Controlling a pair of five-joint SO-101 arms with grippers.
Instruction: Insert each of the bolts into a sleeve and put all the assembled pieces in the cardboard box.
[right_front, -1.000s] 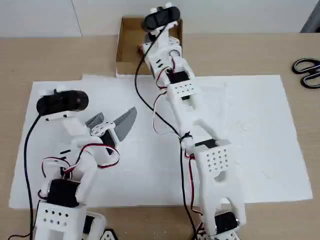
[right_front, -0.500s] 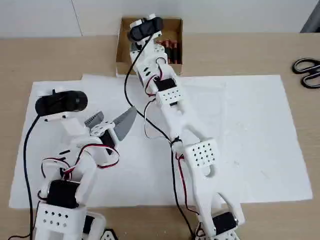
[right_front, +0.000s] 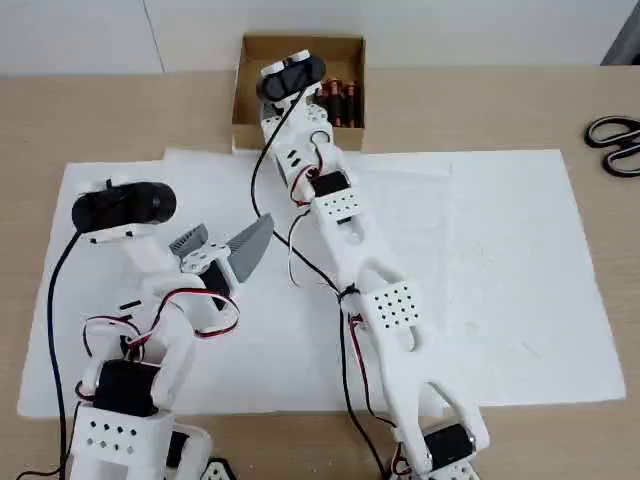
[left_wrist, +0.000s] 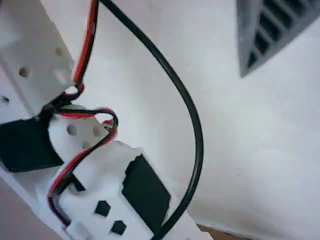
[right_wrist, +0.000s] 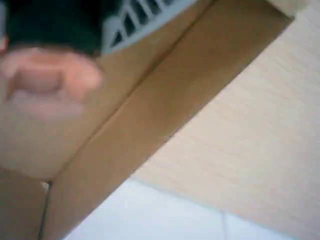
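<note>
The cardboard box (right_front: 249, 84) stands at the table's far edge, with several copper-coloured assembled pieces (right_front: 340, 101) lying in its right half. My right gripper (right_front: 290, 88) hangs over the box's left half; its wrist view shows the box's inner wall (right_wrist: 150, 115) and a blurred copper piece (right_wrist: 45, 82) close under the gripper, but I cannot see whether it is held. My left gripper (right_front: 236, 228) stands open over the white paper at the near left with nothing between its grey fingers (right_front: 250, 245). One grey finger (left_wrist: 270, 35) also appears in the left wrist view.
A large white paper sheet (right_front: 500, 260) covers the table's middle. Black scissors (right_front: 615, 140) lie at the far right edge. The right arm's body and cables (right_front: 340, 210) stretch diagonally across the paper, close beside the left gripper.
The right arm has swung from the box's right side to its left half, uncovering the pieces in the box. The left arm has kept still.
</note>
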